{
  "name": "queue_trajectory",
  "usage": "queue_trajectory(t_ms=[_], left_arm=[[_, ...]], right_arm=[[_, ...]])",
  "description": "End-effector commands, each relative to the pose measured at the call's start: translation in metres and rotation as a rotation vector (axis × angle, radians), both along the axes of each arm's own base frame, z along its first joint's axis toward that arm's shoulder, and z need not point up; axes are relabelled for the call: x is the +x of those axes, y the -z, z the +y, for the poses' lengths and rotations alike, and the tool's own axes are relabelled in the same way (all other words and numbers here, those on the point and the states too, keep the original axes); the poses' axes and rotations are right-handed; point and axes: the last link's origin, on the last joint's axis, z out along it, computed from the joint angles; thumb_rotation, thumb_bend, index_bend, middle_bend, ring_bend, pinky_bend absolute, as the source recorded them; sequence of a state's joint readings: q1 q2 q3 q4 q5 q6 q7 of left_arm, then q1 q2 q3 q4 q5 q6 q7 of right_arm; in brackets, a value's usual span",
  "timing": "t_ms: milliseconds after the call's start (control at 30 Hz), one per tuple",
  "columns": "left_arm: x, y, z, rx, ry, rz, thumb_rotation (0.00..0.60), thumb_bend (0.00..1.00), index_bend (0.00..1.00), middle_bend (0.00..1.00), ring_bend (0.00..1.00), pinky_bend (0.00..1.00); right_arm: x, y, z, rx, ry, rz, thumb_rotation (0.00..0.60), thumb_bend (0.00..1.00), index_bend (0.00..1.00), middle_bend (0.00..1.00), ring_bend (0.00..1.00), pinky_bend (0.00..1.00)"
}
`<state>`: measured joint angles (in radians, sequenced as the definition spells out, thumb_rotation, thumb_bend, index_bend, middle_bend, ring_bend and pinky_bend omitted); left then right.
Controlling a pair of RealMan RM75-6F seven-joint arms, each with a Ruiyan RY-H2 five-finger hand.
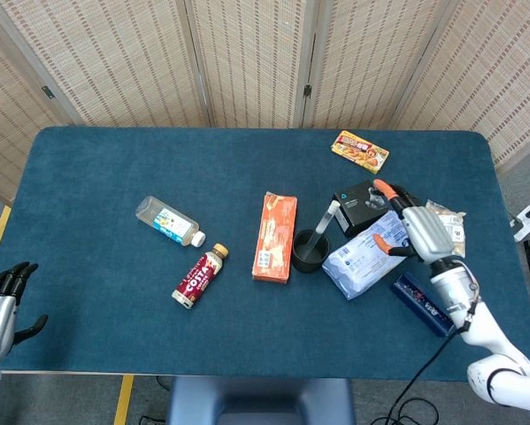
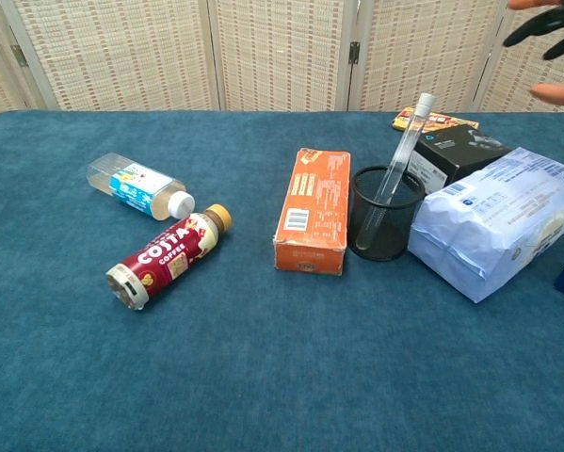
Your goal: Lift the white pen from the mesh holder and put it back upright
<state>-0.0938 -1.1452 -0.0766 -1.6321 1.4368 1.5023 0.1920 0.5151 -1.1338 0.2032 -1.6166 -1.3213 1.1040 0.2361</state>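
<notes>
With the slim white pen [image 2: 397, 153] standing in the round black mesh holder [image 2: 384, 226], tip leaning toward one o'clock, the empty, spread-fingered right hand [image 1: 422, 232] should retreat toward four o'clock without brushing it.

The table [image 1: 114, 292] carries a matt blue cloth cover with a fine, felt-like nap. The mesh holder [image 2: 385, 226] is black perforated metal, matt. The white pen [image 2: 399, 155] is smooth, semi-translucent plastic. The orange box [image 2: 313, 209] is printed cardboard with a slight sheen. The clear bottle [image 2: 138, 185] is glossy transparent plastic. The pale blue bag [image 2: 503, 221] is crinkled plastic film.
</notes>
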Motion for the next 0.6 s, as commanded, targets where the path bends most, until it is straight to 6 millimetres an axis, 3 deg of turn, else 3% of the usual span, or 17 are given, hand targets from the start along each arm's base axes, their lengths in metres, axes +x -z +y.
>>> queue_trajectory(t_ms=[33, 233, 433, 600], left_arm=[[0.002, 0.000, 0.001, 0.002, 0.005, 0.003, 0.600, 0.25, 0.18, 0.18, 0.19, 0.12], [0.008, 0.000, 0.004, 0.015, 0.028, 0.005, 0.600, 0.25, 0.18, 0.18, 0.19, 0.12], [0.013, -0.002, 0.004, 0.028, 0.042, 0.013, 0.600, 0.25, 0.18, 0.17, 0.18, 0.12], [0.014, -0.002, 0.002, 0.024, 0.046, 0.018, 0.600, 0.25, 0.18, 0.17, 0.18, 0.12]], right_arm=[[-0.026, -0.025, 0.035, -0.107, 0.007, 0.183, 0.600, 0.31, 0.00, 0.16, 0.04, 0.14], [-0.051, -0.037, 0.081, -0.167, 0.031, 0.289, 0.600, 0.32, 0.00, 0.15, 0.03, 0.14], [-0.061, -0.043, 0.124, -0.178, 0.054, 0.305, 0.600, 0.32, 0.00, 0.08, 0.00, 0.12], [-0.063, -0.044, 0.141, -0.214, 0.042, 0.271, 0.600, 0.32, 0.00, 0.08, 0.00, 0.12]])
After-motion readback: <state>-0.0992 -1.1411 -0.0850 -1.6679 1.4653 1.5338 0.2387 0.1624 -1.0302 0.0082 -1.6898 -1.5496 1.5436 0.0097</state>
